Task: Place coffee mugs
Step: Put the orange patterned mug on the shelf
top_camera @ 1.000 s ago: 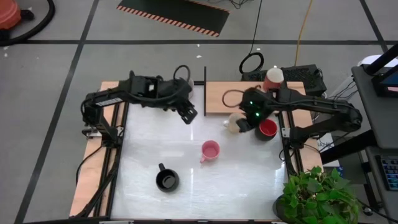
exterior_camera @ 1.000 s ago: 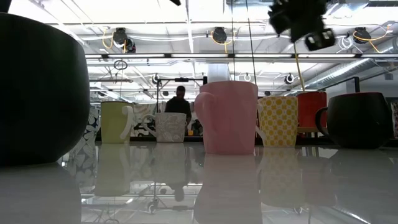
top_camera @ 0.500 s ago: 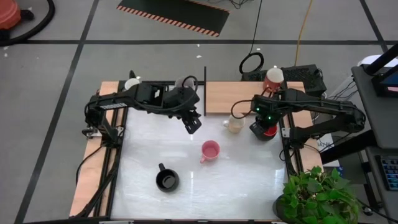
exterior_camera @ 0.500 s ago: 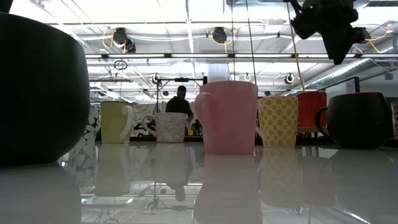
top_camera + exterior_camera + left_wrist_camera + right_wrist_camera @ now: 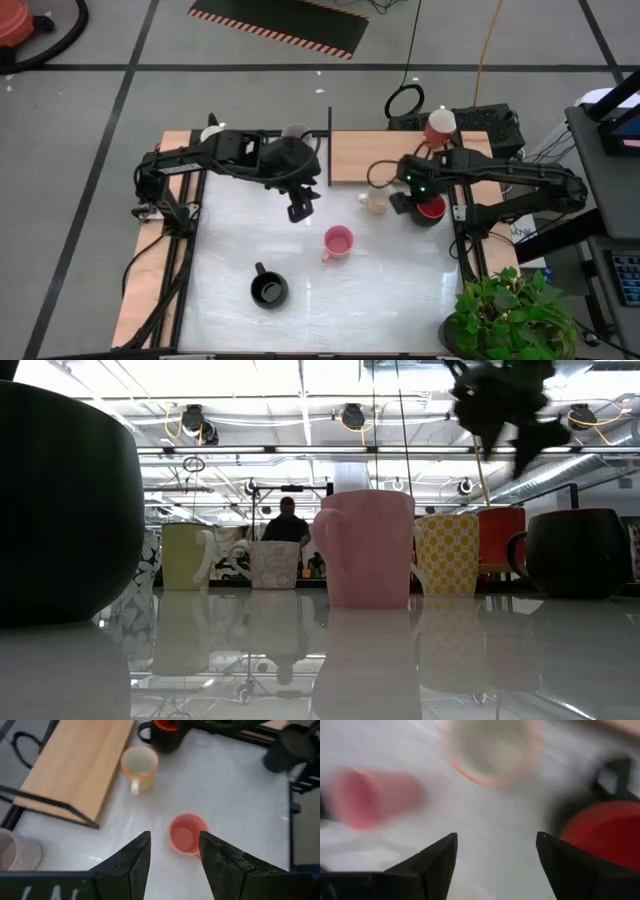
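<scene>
Yellow-check mug [image 5: 377,203]: upright near desk [image 5: 400,290] back edge. Right claw [image 5: 400,203]: open, empty, beside it. Left claw [image 5: 301,210]: open, empty.

One mug [image 5: 337,242] sits mid-table [image 5: 400,290]. Another mug [image 5: 268,289] stands nearer the front edge. Two more mugs [image 5: 377,203] [image 5: 431,210] stand side by side near the back right corner.

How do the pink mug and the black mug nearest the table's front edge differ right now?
The pink mug is pale pink inside and out; the black mug is dark throughout. The pink mug stands mid-table, the black mug nearer the front edge. The pink mug looks smaller and straight-sided in the low view, the black one rounder. Both stand upright, open side up, ungripped.
</scene>
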Motion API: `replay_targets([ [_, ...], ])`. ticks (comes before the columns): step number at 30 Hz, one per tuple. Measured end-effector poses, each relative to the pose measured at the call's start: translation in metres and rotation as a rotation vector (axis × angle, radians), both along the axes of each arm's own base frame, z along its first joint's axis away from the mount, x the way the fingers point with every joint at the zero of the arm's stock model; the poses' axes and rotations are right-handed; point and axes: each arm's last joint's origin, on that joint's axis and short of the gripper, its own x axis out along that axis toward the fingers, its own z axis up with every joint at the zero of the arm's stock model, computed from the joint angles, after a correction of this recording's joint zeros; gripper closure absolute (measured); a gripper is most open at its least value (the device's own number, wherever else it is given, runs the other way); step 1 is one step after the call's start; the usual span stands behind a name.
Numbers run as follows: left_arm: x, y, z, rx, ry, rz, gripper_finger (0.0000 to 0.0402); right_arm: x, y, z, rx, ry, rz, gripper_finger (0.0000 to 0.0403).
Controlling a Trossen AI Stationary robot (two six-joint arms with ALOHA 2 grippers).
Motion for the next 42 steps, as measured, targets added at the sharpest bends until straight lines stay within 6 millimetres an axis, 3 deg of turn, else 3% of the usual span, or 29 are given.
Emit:
replay_targets([
  [3,-0.004,0.0,0.002,0.018,0.005,-0.041,0.0231,0.017,-0.003,0.007,-0.086,-0.18,0.031,0.0139],
  [6,-0.009,0.0,0.005,0.049,0.006,-0.075,0.0231,0.028,-0.007,0.009,-0.191,-0.248,0.104,0.0143],
  [16,-0.024,0.004,0.012,0.092,0.028,-0.115,0.0231,0.055,-0.01,-0.021,-0.288,-0.153,0.572,0.0151],
  [23,-0.024,0.005,0.01,0.069,0.041,-0.087,0.0231,0.071,-0.011,-0.044,-0.291,-0.122,0.883,0.0152],
  [30,-0.023,0.007,0.009,0.049,0.045,-0.057,0.0231,0.075,-0.012,-0.052,-0.313,-0.093,0.986,0.0152],
  [42,-0.024,0.024,0.009,0.041,0.055,0.008,0.0231,0.071,-0.013,-0.053,-0.334,-0.03,1.002,0.0154],
])
